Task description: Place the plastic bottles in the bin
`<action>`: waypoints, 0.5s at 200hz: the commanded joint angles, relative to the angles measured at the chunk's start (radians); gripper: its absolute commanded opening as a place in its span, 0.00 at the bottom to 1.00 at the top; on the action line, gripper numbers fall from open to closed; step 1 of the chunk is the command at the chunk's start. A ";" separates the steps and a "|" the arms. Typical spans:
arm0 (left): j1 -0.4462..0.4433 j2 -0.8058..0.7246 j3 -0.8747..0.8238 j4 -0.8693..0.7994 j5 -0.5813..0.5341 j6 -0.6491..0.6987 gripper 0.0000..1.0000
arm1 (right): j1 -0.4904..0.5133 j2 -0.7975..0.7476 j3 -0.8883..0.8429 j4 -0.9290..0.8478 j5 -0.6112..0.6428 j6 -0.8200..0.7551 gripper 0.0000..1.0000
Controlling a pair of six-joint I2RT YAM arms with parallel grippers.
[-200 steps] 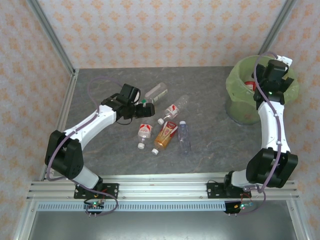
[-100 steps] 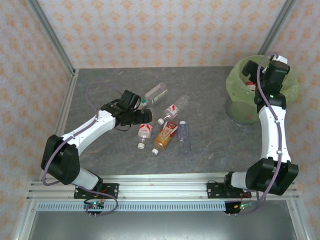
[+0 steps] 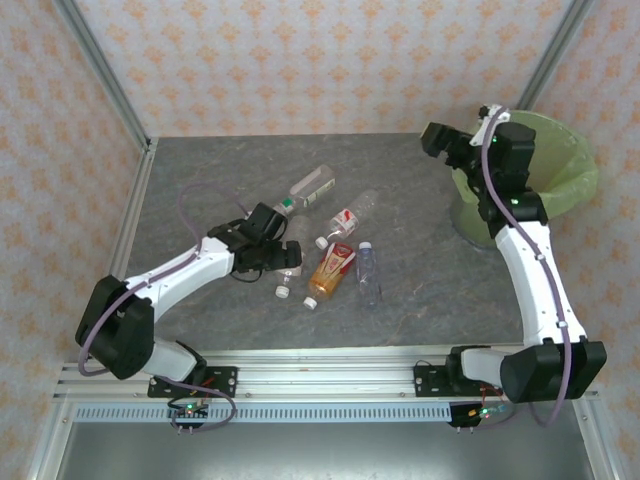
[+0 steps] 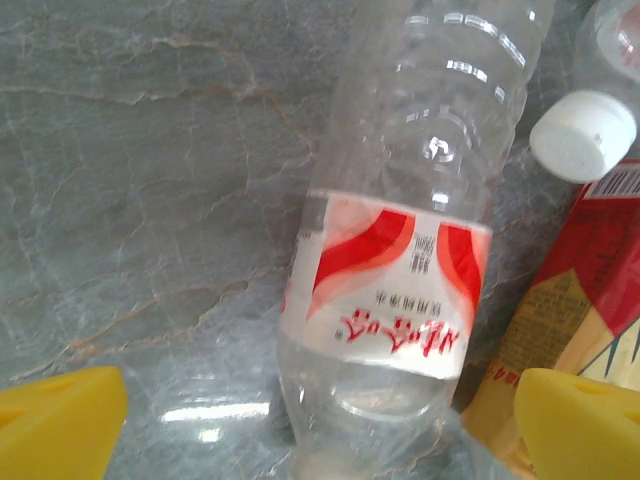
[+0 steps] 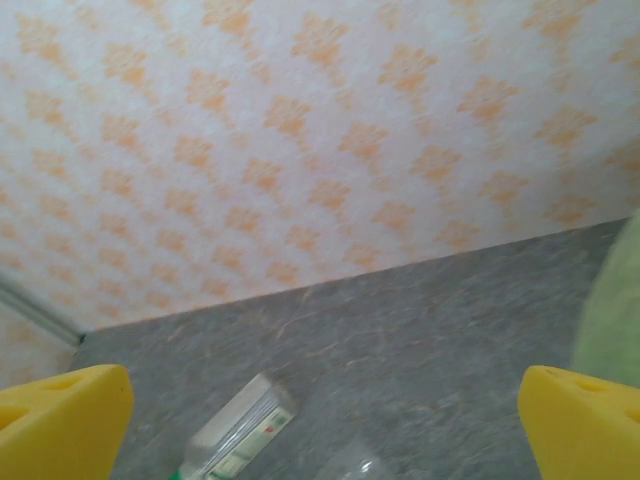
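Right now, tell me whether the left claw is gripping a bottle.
No, the left claw stands open, fingers clear of the red-labelled bottle between them.

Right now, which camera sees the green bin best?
The top camera: the bin shows nearly whole, its rim partly behind the right arm. The right wrist camera catches just a blurry green sliver of it.

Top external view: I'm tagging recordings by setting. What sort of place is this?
Likely a lab test cell, not a home: aluminium frame around wallpapered panels, left arm and right arm bolted to a rail.
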 commanded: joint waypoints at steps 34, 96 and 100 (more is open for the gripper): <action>-0.047 -0.094 -0.113 0.028 -0.069 -0.021 1.00 | 0.096 -0.038 -0.108 0.084 0.015 0.091 0.99; -0.103 -0.033 -0.096 0.113 -0.050 0.050 1.00 | 0.102 -0.034 -0.161 0.118 -0.021 0.172 0.99; -0.110 -0.024 -0.090 0.112 -0.063 0.051 1.00 | 0.102 -0.035 -0.162 0.114 -0.020 0.170 0.99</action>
